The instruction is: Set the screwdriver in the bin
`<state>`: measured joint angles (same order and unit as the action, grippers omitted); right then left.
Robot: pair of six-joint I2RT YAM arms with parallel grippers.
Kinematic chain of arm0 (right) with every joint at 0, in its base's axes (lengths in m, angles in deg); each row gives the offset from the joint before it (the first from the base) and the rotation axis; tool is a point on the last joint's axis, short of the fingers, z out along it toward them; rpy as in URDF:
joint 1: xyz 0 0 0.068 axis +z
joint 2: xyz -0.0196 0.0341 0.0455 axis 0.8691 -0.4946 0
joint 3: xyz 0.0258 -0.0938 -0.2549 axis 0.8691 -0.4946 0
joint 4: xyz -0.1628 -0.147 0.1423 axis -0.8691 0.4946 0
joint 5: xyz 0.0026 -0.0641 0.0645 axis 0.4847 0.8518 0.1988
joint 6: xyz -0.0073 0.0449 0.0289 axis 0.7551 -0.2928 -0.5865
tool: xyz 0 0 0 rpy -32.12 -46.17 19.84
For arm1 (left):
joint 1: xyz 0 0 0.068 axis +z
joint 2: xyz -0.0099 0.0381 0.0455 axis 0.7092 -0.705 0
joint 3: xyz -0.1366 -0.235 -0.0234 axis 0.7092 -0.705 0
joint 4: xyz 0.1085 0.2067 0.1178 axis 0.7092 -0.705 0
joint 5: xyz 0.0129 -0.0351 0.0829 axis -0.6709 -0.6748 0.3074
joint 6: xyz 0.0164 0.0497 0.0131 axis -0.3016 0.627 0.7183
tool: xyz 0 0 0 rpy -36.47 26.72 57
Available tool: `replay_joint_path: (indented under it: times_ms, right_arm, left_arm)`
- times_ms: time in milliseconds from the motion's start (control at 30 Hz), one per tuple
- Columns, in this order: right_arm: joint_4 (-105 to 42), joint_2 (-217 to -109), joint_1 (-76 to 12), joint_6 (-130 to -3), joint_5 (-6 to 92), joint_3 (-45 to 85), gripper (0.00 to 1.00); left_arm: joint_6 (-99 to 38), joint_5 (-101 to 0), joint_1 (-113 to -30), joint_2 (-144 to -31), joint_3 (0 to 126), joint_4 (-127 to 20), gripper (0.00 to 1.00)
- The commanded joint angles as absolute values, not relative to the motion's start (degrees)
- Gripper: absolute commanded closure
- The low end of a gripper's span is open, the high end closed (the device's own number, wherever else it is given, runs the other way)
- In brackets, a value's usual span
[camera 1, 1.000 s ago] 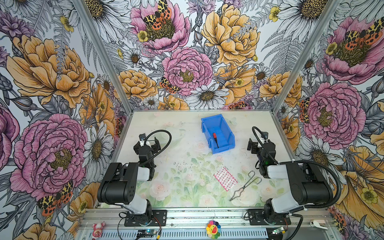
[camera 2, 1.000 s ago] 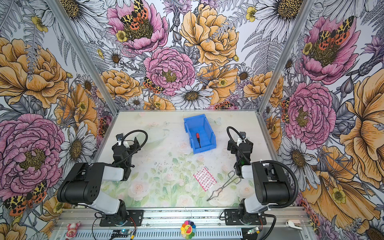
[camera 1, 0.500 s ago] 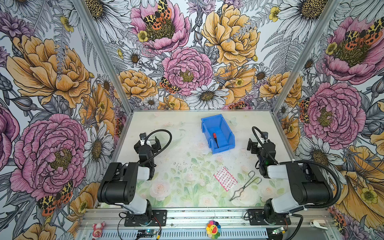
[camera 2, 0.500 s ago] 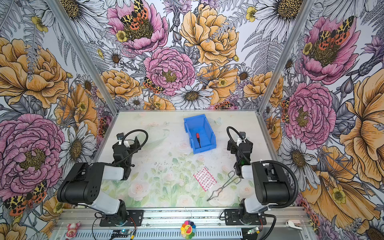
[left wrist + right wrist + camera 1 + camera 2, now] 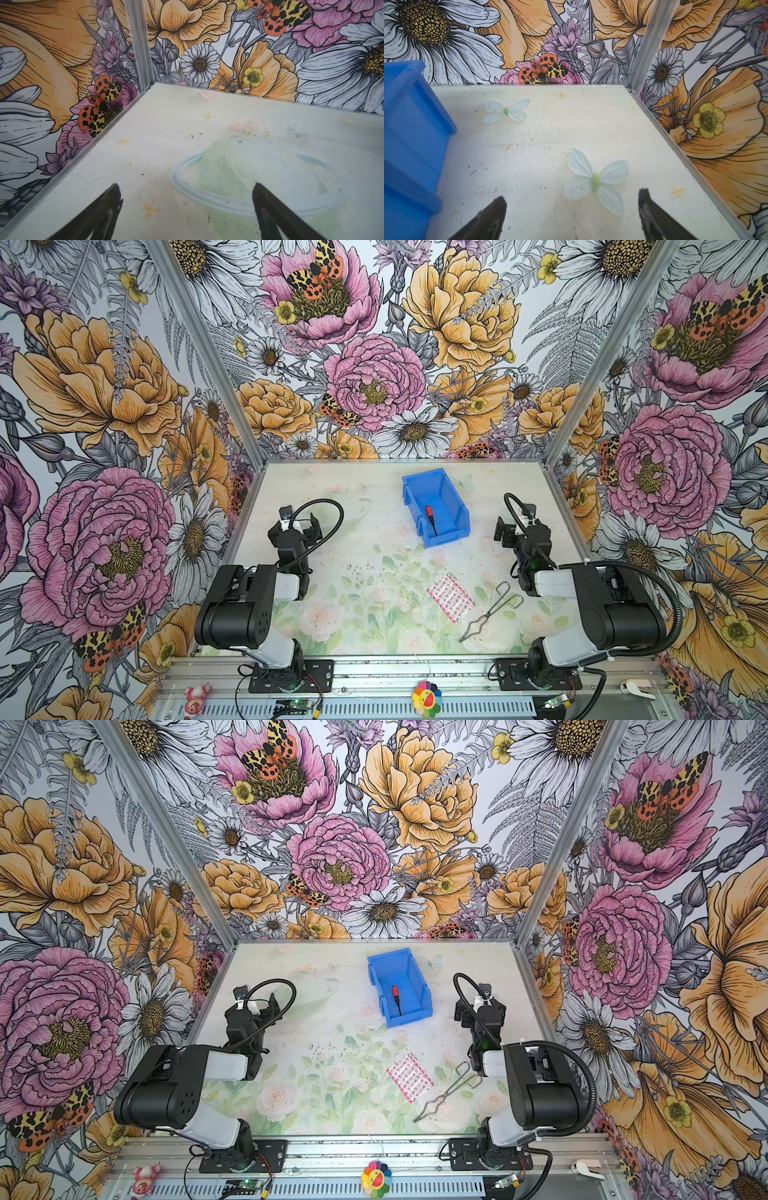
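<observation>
1. Left gripper (image 5: 186, 187), well to the left of the bin (image 5: 424, 479), stands spread open and empty.
2. The screwdriver (image 5: 430, 520) lies inside the bin, handle toward the back wall, shaft toward the front lip; I judge the task done.
3. Right gripper (image 5: 571, 193), nearer the bin on its right, is also spread wide, holding nothing.

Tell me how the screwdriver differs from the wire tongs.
The screwdriver lies inside the blue bin; the tongs lie on the table. The screwdriver has a red handle and dark shaft; the tongs are all silver wire. The tongs are longer than the screwdriver. Both are slim hand tools lying loose.
</observation>
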<state>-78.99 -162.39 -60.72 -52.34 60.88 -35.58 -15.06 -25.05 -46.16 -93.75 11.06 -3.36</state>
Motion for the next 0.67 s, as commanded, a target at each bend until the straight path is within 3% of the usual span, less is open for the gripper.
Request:
replay_joint_path:
  times_ms: [0, 633]
  right_arm:
    - [-79.6, -162.9, -61.0, -53.2, 60.3, -34.4, 0.01]
    - [-79.6, -162.9, -60.9, -53.3, 60.3, -34.3, 0.00]
  left_arm:
    - [-14.3, -26.5, -46.5, -94.0, 12.0, -3.0, 0.01]
    - [-14.1, -27.1, -46.5, -93.9, 12.1, -3.1, 0.01]
